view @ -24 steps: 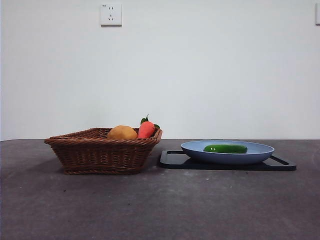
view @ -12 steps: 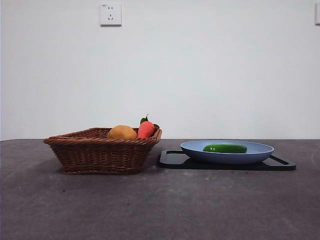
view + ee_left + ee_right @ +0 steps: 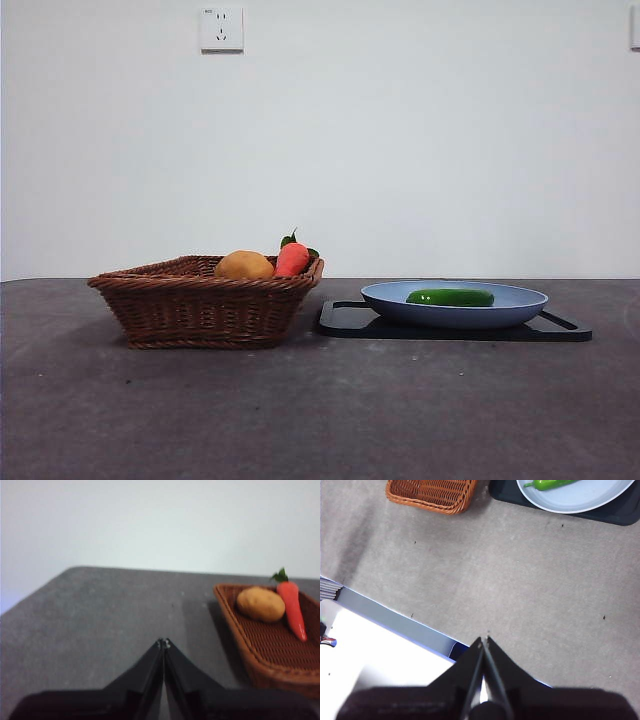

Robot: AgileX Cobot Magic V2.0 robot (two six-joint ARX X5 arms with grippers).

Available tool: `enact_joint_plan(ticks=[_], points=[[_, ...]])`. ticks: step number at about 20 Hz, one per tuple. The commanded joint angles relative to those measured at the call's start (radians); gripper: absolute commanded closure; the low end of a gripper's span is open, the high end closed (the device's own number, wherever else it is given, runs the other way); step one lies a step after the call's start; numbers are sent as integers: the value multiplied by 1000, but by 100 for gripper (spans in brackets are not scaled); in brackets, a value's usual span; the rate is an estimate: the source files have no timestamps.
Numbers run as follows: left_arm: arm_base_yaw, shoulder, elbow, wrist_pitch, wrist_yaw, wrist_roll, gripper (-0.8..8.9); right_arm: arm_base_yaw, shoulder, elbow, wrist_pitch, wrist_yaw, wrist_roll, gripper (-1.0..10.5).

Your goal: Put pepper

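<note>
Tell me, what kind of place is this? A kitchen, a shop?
Probably a test bench in a lab rather than a kitchen: a bare dark grey table against a blank white wall with one socket, and a staged woven brown wicker basket beside a pale blue plate holding a glossy green pepper.

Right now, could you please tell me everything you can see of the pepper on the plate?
The pepper is a smooth, glossy, dark green vegetable, long with rounded ends, and small highlights shine on its skin. The right wrist view shows a short stem at one end. It lies flat on its side inside the shallow blue plate, lengthwise across the front view, roughly centred. The plate sits on a black tray beside the wicker basket. Only the plate touches the pepper; no gripper is near it.
</note>
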Motion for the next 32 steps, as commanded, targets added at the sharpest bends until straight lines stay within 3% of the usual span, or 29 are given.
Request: enact_joint_plan(ticks=[1, 4, 8, 21, 23, 28, 32], points=[[3, -4, -11, -43, 5, -8, 805, 3, 7, 18, -13, 2, 2, 936], [3, -4, -10, -135, 14, -26, 805, 3, 7, 18, -13, 2, 2, 936], [2, -4, -10, -122, 70, -26, 805, 3, 7, 18, -13, 2, 2, 936], [2, -4, -10, -105, 76, -26, 805, 3, 7, 18, -13, 2, 2, 936], [2, -4, -10, -105, 76, -26, 805, 2, 6, 18, -9, 4, -34, 936], [2, -4, -10, -105, 76, -26, 805, -110, -130, -29, 305, -2, -72, 936], [2, -4, -10, -105, 76, -26, 805, -193, -340, -283, 613, 11, -63, 936]])
